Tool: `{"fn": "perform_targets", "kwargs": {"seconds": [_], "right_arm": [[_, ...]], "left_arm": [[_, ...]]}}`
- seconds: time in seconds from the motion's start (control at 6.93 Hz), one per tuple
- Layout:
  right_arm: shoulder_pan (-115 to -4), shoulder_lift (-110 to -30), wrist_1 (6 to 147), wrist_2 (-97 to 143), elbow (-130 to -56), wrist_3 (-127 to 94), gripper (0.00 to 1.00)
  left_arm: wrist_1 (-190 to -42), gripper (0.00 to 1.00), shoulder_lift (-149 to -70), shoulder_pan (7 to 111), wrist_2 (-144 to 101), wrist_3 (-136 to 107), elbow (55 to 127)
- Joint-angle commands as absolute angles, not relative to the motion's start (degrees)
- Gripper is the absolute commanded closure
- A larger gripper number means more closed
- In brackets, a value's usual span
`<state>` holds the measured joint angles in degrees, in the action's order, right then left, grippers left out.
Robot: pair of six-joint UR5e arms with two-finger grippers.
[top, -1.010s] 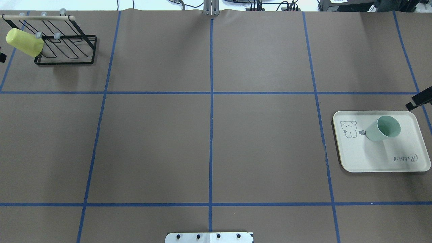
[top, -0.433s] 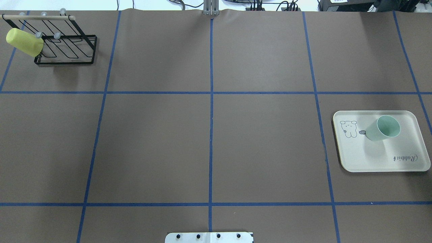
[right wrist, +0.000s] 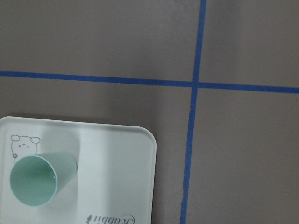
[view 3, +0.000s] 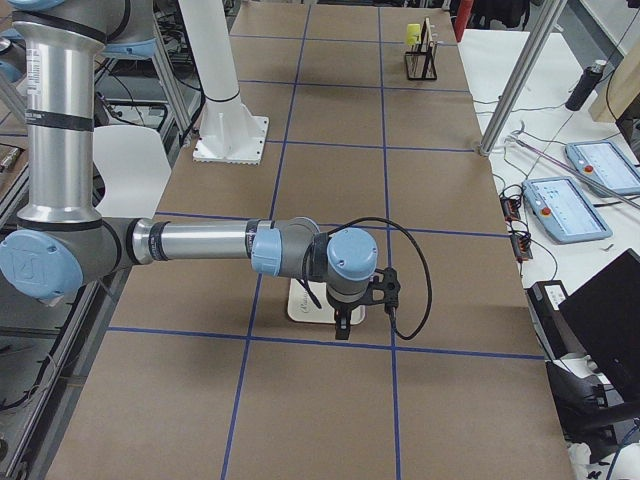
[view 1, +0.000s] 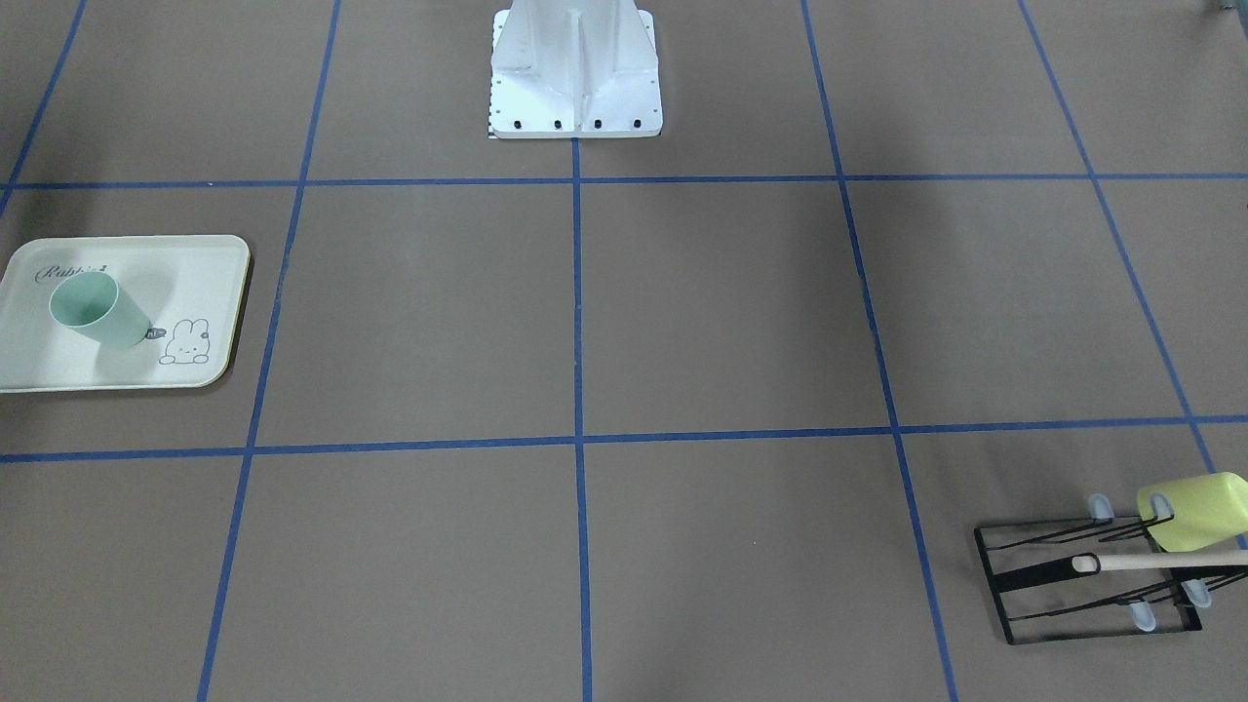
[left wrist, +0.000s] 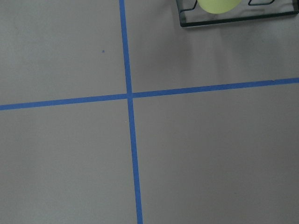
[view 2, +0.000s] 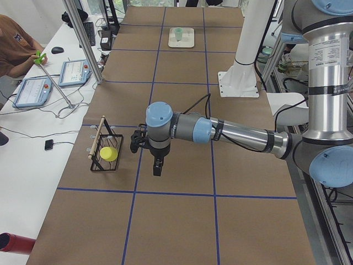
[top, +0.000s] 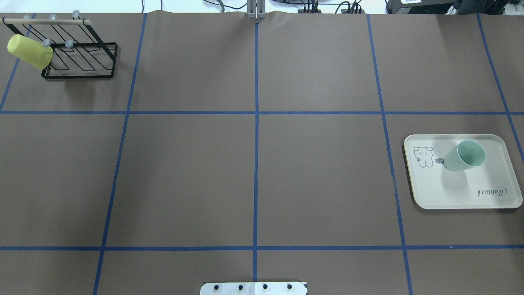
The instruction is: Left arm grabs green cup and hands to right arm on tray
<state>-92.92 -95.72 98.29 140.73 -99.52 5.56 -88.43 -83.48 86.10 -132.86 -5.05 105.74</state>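
As the mint plastic cup [top: 464,156] is set on the cream rectangular tray [top: 446,192], withdrawal alone seems needed; jaws cannot be judged.

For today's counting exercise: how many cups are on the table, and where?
2. The green cup stands upright on the tray; the yellow cup sits on the black wire rack. No others show.
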Motion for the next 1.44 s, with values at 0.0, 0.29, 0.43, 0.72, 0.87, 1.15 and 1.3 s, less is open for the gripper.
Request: {"fn": "perform_targets", "kwargs": {"seconds": [0.0, 0.29, 0.43, 0.72, 0.87, 1.15, 1.3], "right_arm": [[-93.4, -96.2, 98.3, 140.5, -99.4, 5.1, 0.01], [-93.4, -95.9, 98.3, 138.4, -99.8, 5.0, 0.01], [-94.5, -95.4, 98.3, 135.8, -100.1, 4.9, 0.01], [-94.5, -94.7, 98.5, 133.3, -100.0, 4.9, 0.01], [-94.5, -95.2, 98.4, 133.5, -100.0, 4.9, 0.01], [-94.5, -95.1, 98.3, 133.8, -99.8, 4.7, 0.01], [-94.4, -94.9, 98.3, 133.9, -100.1, 4.5, 0.01]], "left_arm": [[-95.9, 0.00, -81.2, 86.5, -133.0, 2.0, 98.5], [-96.9, 0.00, -81.6, 86.3, -132.9, 2.6, 97.2], [-96.7, 0.00, -81.6, 86.3, -132.9, 2.5, 97.8], [-96.2, 0.00, -81.9, 86.5, -134.3, -0.1, 99.3], [-96.1, 0.00, -82.1, 86.7, -134.3, -0.1, 99.6], [-93.7, 0.00, -82.4, 88.4, -134.3, -0.1, 100.7], [-92.6, 0.00, -82.4, 88.4, -134.2, -0.1, 101.8]]}}
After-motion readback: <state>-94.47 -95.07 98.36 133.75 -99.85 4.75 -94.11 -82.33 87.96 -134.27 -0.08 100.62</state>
